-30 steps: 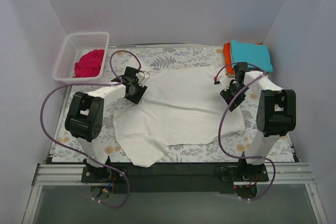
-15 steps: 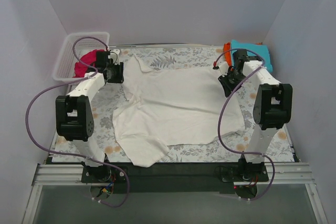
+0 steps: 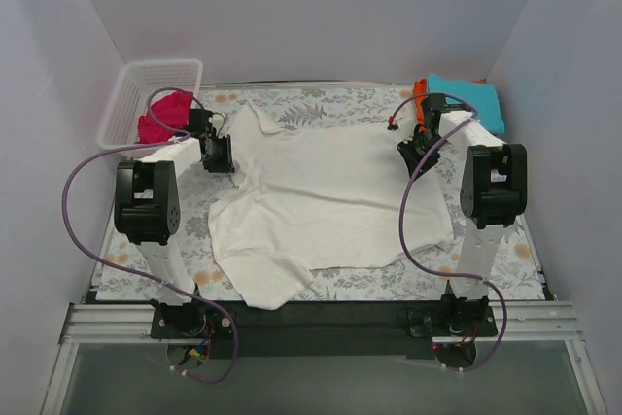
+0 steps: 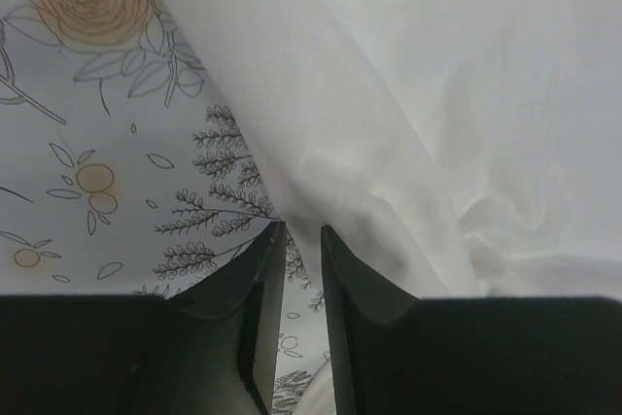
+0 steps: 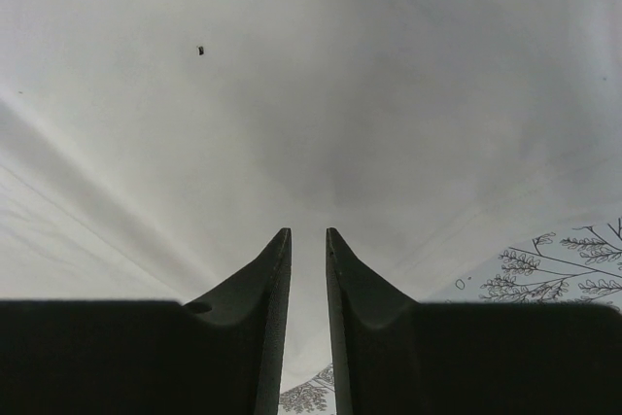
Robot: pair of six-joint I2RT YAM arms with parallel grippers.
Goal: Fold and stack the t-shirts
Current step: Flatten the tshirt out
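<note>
Top external view: large off-white cloth t-shirt (image 3: 330,201) spread on floral-covered bench (image 3: 330,104).
Right gripper (image 5: 308,232) pinches its cloth; left gripper (image 4: 301,230) partly open at its edge.

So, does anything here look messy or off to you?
The white shirt lies crooked and rumpled: its near left part is bunched into folds, and a far left corner sticks out in a point. The right wrist view also shows a tiny dark speck on it; I cannot tell what.

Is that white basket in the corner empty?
No, a magenta t-shirt lies bunched inside the basket.
</note>
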